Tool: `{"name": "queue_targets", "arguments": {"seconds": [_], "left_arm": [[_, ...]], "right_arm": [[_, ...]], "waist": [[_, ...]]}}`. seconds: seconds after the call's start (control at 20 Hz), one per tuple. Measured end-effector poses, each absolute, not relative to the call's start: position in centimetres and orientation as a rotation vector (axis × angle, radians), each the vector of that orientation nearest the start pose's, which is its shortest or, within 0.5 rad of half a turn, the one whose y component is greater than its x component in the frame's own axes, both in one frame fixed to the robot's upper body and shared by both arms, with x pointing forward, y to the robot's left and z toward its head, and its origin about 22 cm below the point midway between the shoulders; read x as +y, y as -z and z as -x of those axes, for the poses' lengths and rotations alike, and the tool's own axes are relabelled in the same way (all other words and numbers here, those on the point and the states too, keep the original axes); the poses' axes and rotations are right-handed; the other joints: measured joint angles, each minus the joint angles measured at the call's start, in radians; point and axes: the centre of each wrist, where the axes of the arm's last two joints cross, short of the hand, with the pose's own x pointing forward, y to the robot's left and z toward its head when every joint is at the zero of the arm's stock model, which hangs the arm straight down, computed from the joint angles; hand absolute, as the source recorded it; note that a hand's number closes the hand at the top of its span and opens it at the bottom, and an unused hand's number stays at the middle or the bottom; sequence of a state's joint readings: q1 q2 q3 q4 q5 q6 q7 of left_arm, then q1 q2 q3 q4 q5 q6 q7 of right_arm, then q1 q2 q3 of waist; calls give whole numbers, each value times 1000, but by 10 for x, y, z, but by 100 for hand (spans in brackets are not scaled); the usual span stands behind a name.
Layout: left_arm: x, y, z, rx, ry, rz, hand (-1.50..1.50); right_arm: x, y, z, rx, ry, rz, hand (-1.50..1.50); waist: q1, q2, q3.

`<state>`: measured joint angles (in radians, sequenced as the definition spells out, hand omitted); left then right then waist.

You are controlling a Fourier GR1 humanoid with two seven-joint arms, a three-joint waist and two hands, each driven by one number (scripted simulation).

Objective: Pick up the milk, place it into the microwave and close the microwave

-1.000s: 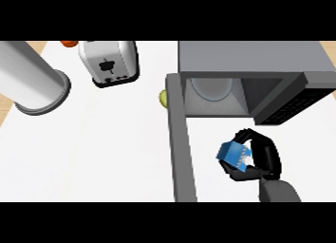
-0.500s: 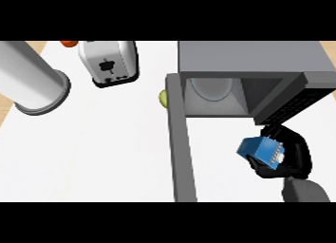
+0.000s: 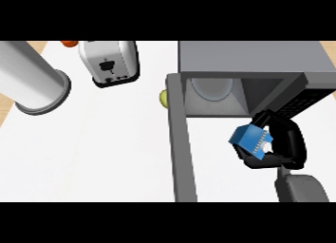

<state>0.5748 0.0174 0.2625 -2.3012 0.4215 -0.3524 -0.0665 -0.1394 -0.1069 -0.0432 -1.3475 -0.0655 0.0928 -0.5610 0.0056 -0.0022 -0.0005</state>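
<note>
Milk (image 3: 252, 141) (a small blue carton) is grasped by the curled fingers of the right hand (image 3: 288, 144), just outside the open microwave (image 3: 255, 59) at the counter's right edge. Judged light, stiff-sided, slightly crushable; best gripped across flat faces.

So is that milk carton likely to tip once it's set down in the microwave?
Possibly. The milk looks boxy and flat-sided, so it should stand and not roll. It sits tilted in the right hand, so it probably needs levelling before release into the microwave.
</note>
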Motion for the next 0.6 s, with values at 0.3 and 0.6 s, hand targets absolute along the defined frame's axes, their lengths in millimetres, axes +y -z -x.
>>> {"name": "queue_targets", "arguments": {"seconds": [0.3, 0.6], "left_arm": [[315, -93, -89, -1931, -108, 64, -150], [318, -85, -89, -1923, -107, 61, -150]], "right_arm": [[-228, -9, -308, -2009, -149, 11, 150], [-219, -13, -350, -1984, -161, 59, 150]], "waist": [[4, 2, 0], [4, -2, 3]]}}
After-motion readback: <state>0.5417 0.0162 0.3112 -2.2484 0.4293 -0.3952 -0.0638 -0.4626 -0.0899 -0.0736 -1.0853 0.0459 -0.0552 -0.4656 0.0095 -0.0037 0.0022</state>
